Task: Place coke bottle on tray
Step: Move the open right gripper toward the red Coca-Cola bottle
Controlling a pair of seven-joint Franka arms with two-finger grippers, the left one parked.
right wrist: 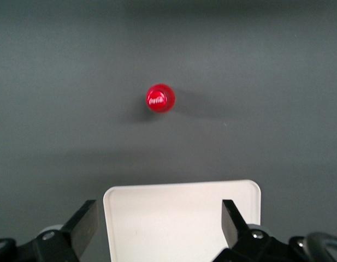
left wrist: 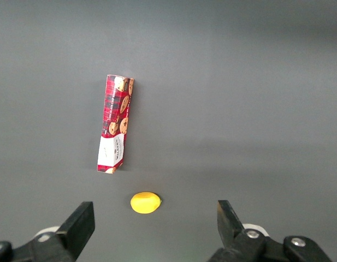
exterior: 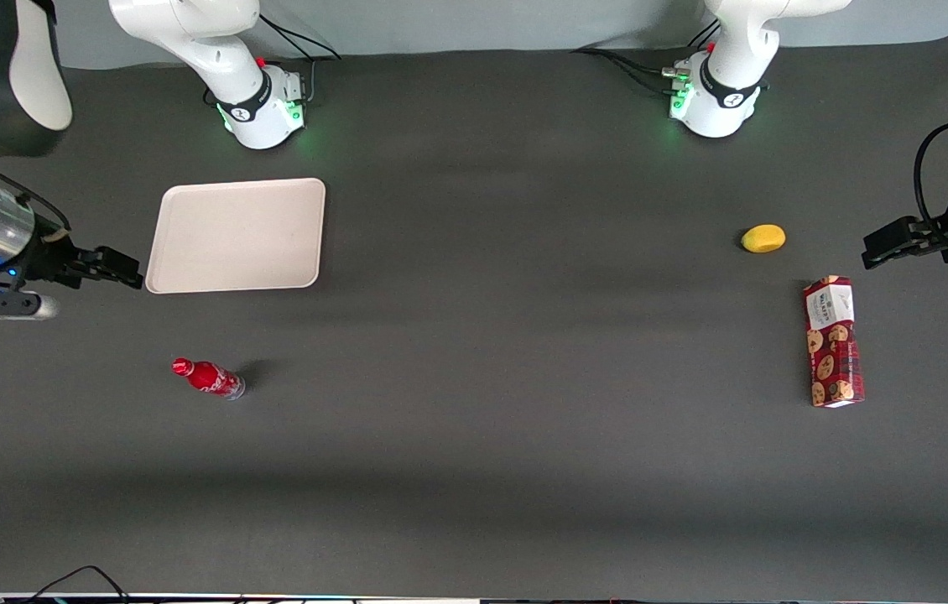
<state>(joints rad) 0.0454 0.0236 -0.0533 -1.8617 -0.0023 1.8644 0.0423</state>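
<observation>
Your gripper (exterior: 132,275) hangs with fingers spread wide, empty, just beside the tray's (exterior: 237,236) edge at the working arm's end. The coke bottle (exterior: 209,378) stands upright on the table, nearer the front camera than the tray, apart from it.

1. My gripper (exterior: 132,274) hangs with fingers spread, beside the tray (exterior: 237,236), above bare table (exterior: 474,436).
2. The coke bottle (exterior: 209,378) stands alone nearer the front camera, open mat all round.
3. Cookie box (exterior: 833,341) and lemon (exterior: 763,238) lie toward the parked arm's end, well apart.
</observation>
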